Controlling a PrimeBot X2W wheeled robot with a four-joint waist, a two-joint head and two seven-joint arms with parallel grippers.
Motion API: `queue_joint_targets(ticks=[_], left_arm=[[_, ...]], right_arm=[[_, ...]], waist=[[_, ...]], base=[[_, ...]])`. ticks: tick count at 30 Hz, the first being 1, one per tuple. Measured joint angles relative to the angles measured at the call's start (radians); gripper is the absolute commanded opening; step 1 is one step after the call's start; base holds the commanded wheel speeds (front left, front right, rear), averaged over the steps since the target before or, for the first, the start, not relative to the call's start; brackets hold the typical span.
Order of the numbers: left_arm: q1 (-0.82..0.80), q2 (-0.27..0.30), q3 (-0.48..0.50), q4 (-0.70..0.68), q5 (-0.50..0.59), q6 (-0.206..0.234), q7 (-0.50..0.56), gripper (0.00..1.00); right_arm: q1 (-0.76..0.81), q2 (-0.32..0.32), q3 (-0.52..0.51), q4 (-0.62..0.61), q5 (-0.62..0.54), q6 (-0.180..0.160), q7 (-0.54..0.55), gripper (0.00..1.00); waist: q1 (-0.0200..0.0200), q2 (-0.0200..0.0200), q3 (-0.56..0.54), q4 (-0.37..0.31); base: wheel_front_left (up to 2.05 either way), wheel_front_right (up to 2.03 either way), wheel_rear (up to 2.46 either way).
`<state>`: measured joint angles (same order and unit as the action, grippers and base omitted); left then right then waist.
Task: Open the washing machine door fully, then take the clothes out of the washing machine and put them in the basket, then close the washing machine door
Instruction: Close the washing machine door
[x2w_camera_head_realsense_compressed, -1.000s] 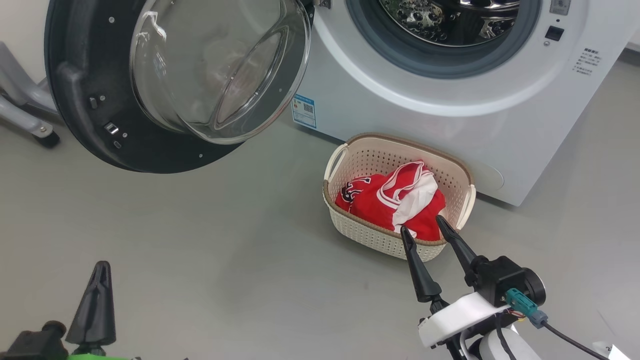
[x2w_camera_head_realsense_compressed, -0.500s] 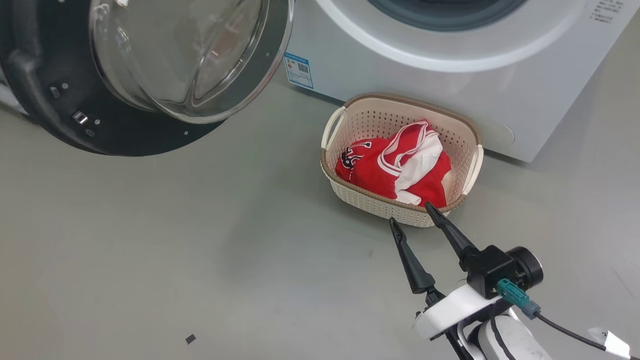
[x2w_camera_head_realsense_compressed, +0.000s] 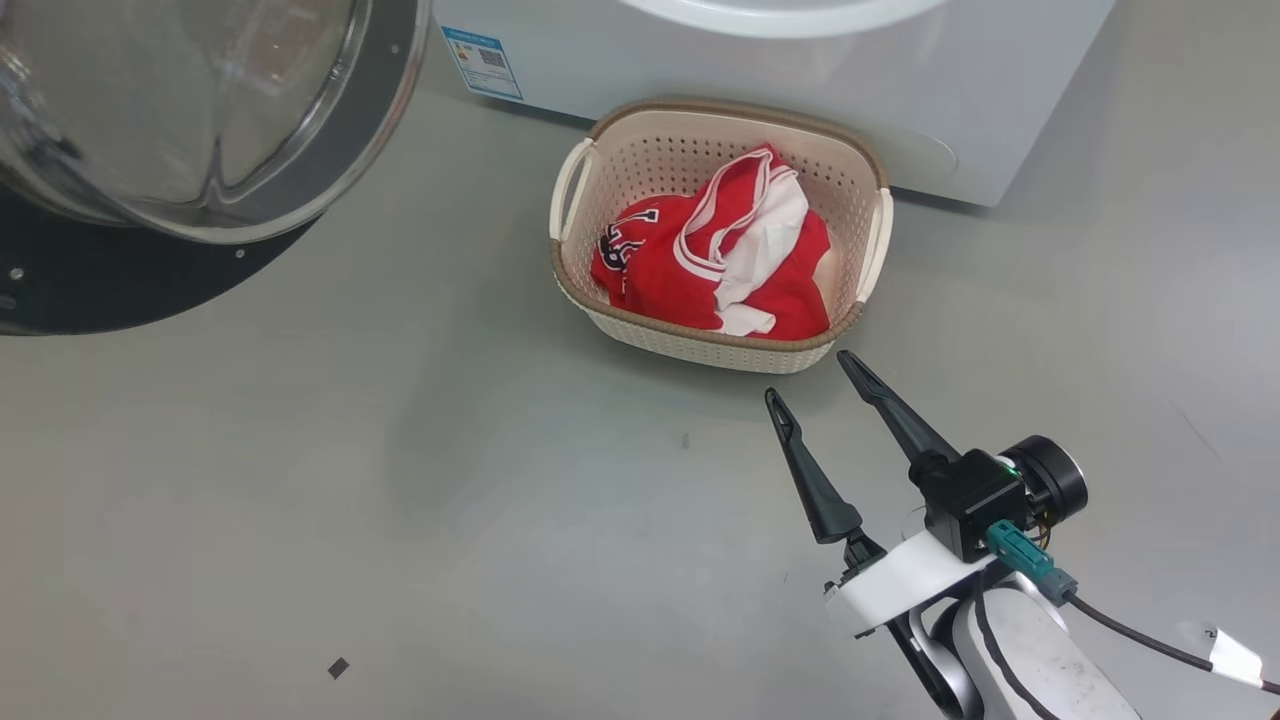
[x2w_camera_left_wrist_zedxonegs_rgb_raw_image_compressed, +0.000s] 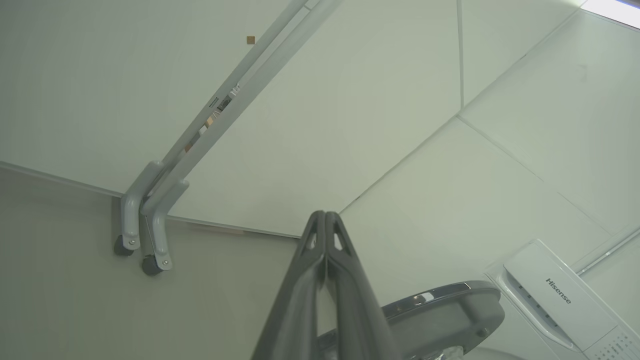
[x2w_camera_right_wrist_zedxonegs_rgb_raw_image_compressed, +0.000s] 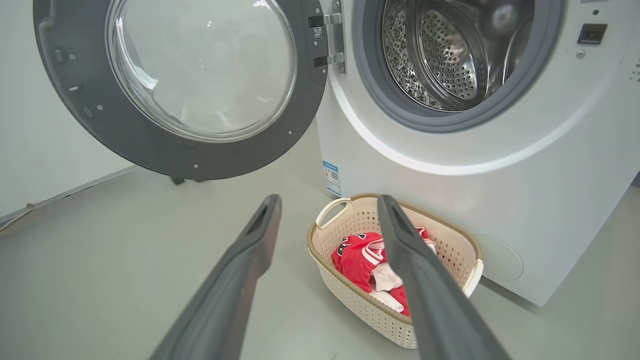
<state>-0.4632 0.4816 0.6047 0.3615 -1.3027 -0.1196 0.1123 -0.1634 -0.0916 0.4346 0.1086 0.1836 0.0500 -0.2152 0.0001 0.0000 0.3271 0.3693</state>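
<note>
The washing machine door (x2w_camera_head_realsense_compressed: 100, 290) stands swung wide open at the upper left, its glass bowl bulging toward me. The red and white clothes (x2w_camera_head_realsense_compressed: 690, 270) lie bunched in the cream basket (x2w_camera_head_realsense_compressed: 690, 345), which sits on the floor against the washing machine (x2w_camera_head_realsense_compressed: 750, 60). My right gripper (x2w_camera_head_realsense_compressed: 808, 376) is open and holds nothing, a little short of the basket's near right corner. In the right wrist view the right gripper (x2w_camera_right_wrist_zedxonegs_rgb_raw_image_compressed: 328, 200) frames the basket (x2w_camera_right_wrist_zedxonegs_rgb_raw_image_compressed: 320, 250) and the clothes (x2w_camera_right_wrist_zedxonegs_rgb_raw_image_compressed: 357, 255), below the open door (x2w_camera_right_wrist_zedxonegs_rgb_raw_image_compressed: 175, 155) and the bare steel drum (x2w_camera_right_wrist_zedxonegs_rgb_raw_image_compressed: 440, 65). My left gripper (x2w_camera_left_wrist_zedxonegs_rgb_raw_image_compressed: 325, 216) is shut on nothing.
The grey floor (x2w_camera_head_realsense_compressed: 400, 500) spreads left of and in front of the basket, with a small dark speck (x2w_camera_head_realsense_compressed: 338, 668) near me. In the left wrist view a grey wheeled frame (x2w_camera_left_wrist_zedxonegs_rgb_raw_image_compressed: 145, 220) stands by the wall, with the door's edge (x2w_camera_left_wrist_zedxonegs_rgb_raw_image_compressed: 440, 310) and the washer's top panel (x2w_camera_left_wrist_zedxonegs_rgb_raw_image_compressed: 555, 295) lower right.
The head camera has swung down and to the right, so the whole picture slid up and left. My open right gripper has come back from over the basket's near rim.
</note>
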Motion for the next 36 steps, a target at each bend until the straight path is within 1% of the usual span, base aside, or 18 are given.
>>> queue_joint_targets(ticks=[3, 6, 7, 10, 12, 13, 17, 18, 22, 25, 31, 34, 36], left_arm=[[-0.069, 0.031, 0.056, 0.080, -0.108, 0.049, 0.090, 0.00], [-0.132, 0.086, 0.102, 0.148, -0.158, 0.120, 0.157, 0.00], [-0.145, 0.108, 0.111, 0.170, -0.162, 0.144, 0.173, 0.00], [-0.171, 0.164, 0.119, 0.224, -0.163, 0.198, 0.222, 0.00], [-0.199, 0.178, 0.130, 0.259, -0.167, 0.230, 0.240, 0.00], [-0.212, 0.183, 0.134, 0.277, -0.167, 0.237, 0.243, 0.00], [-0.261, 0.205, 0.135, 0.335, -0.172, 0.239, 0.267, 0.00], [-0.274, 0.208, 0.132, 0.345, -0.178, 0.239, 0.278, 0.00], [-0.321, 0.211, 0.104, 0.387, -0.185, 0.239, 0.309, 0.00], [-0.341, 0.212, 0.075, 0.411, -0.184, 0.239, 0.333, 0.00], [-0.371, 0.223, 0.048, 0.464, -0.184, 0.239, 0.363, 0.00], [-0.380, 0.227, 0.036, 0.486, -0.183, 0.239, 0.378, 0.00], [-0.391, 0.227, 0.013, 0.505, -0.183, 0.239, 0.415, 0.00]], right_arm=[[-0.004, 0.001, 0.003, -0.002, -0.002, -0.001, 0.000, 1.00], [-0.014, 0.003, 0.008, -0.005, -0.002, -0.001, 0.000, 1.00], [-0.017, 0.003, 0.012, -0.006, -0.003, -0.001, 0.000, 1.00], [-0.023, 0.006, 0.020, -0.006, -0.004, -0.001, -0.001, 1.00], [-0.029, 0.008, 0.022, -0.005, -0.004, -0.001, -0.002, 1.00], [-0.033, 0.009, 0.023, -0.005, -0.004, -0.001, -0.002, 1.00], [-0.037, 0.011, 0.024, -0.004, -0.004, -0.002, -0.007, 1.00], [-0.037, 0.012, 0.024, -0.004, -0.004, -0.009, -0.007, 1.00], [-0.039, 0.012, 0.021, -0.004, -0.005, -0.018, -0.011, 1.00], [-0.043, 0.012, 0.021, -0.003, -0.005, -0.018, -0.012, 1.00], [-0.053, 0.014, 0.022, 0.004, -0.005, -0.019, -0.019, 1.00], [-0.055, 0.014, 0.021, 0.006, -0.005, -0.026, -0.019, 1.00], [-0.056, 0.015, 0.021, 0.010, -0.005, -0.026, -0.021, 1.00]], waist=[[0.0000, 0.0000, 0.021, -0.032], [0.0000, 0.0000, 0.042, -0.064], [0.0000, 0.0000, 0.049, -0.074], [0.0000, 0.0000, 0.069, -0.104], [0.0001, 0.0000, 0.081, -0.124], [0.0000, 0.0000, 0.086, -0.133], [0.0000, 0.0000, 0.105, -0.166], [0.0000, 0.0000, 0.110, -0.173], [0.0000, 0.0000, 0.127, -0.192], [0.0000, 0.0000, 0.135, -0.199], [0.0000, 0.0000, 0.139, -0.205], [0.0000, 0.0000, 0.139, -0.205], [0.0000, 0.0000, 0.139, -0.204]], base=[[0.00, 0.00, 0.00], [0.00, 0.00, 0.00], [0.00, 0.00, 0.00], [0.00, 0.00, 0.00], [0.00, 0.00, 0.00], [0.00, 0.00, 0.00], [0.00, 0.00, 0.00], [0.00, 0.00, 0.00], [0.00, 0.00, 0.00], [0.00, 0.00, 0.00], [0.00, 0.00, 0.00], [0.00, 0.00, 0.00], [0.00, 0.00, 0.00]])
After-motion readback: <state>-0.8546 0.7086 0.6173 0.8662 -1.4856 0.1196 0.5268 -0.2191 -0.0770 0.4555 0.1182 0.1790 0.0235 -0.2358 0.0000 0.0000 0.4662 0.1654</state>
